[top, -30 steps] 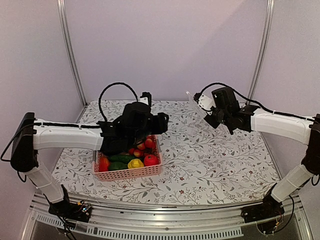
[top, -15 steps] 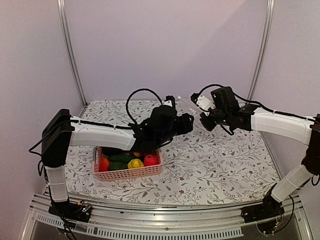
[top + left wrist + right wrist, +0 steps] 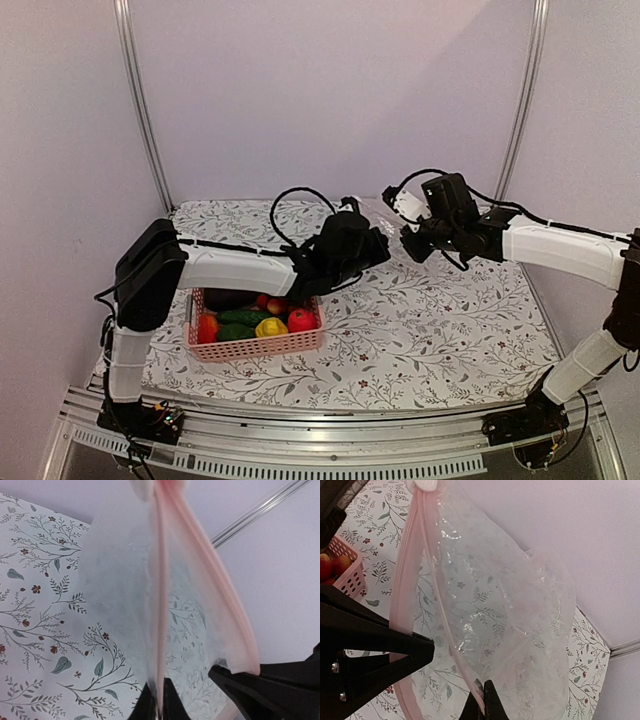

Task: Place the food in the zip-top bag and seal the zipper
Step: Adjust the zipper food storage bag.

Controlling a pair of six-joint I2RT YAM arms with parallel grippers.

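The zip-top bag (image 3: pixel 515 605) hangs clear and crinkly in the air between both arms, above the table's back middle. Its zipper (image 3: pixel 405 595) is a pale pink strip along the mouth. My right gripper (image 3: pixel 483 702) is shut on one lip of the mouth. My left gripper (image 3: pixel 159 706) is shut on the other lip (image 3: pixel 160 605), so the mouth is parted. From above, the left gripper (image 3: pixel 383 245) and the right gripper (image 3: pixel 408 240) nearly meet at the bag (image 3: pixel 385 215). The food (image 3: pixel 270 326) lies in the pink basket (image 3: pixel 255 347): red tomatoes, a yellow lemon, a green cucumber, a dark eggplant.
The pink lattice basket stands on the flowered table (image 3: pixel 430 320) at the front left, under the left forearm. Metal frame posts (image 3: pixel 140 100) rise at the back corners. The right gripper's black body (image 3: pixel 280 692) shows at the lower right of the left wrist view.
My left arm has swung right from above the basket to the bag and shut on its mouth edge. The right arm has held the bag almost still.
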